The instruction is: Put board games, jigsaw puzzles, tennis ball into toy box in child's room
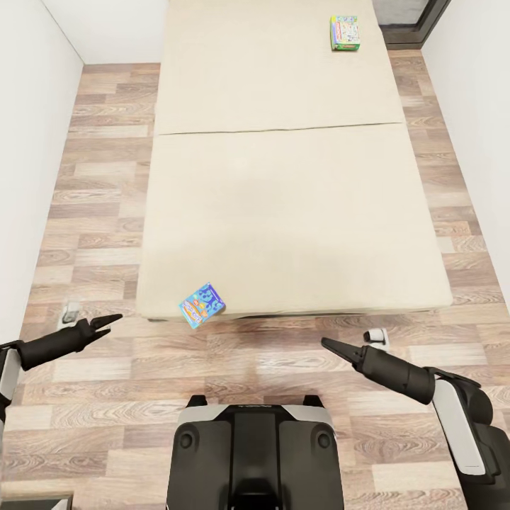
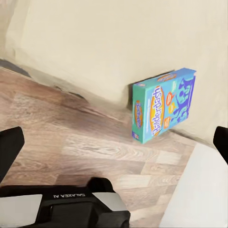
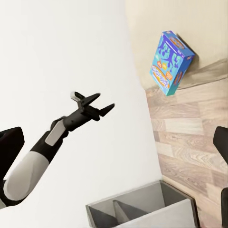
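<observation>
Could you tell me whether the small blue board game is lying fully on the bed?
No. The blue board game overhangs the bed at its near edge, tilted.

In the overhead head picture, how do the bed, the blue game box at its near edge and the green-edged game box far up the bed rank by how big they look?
1. The bed, by far.
2 and 3. The blue game box and the green-edged game box look about alike; the green-edged one lies farther away, so I won't rank them.

Wide beige mattress bed (image 1: 283,205) top mostly bare; small blue printed game box (image 1: 202,304) at near-left edge, white-blue box w/ green edge (image 1: 345,32) at far-right corner. White walls (image 1: 32,142) flank narrow wood-floor strips (image 1: 99,205).
</observation>
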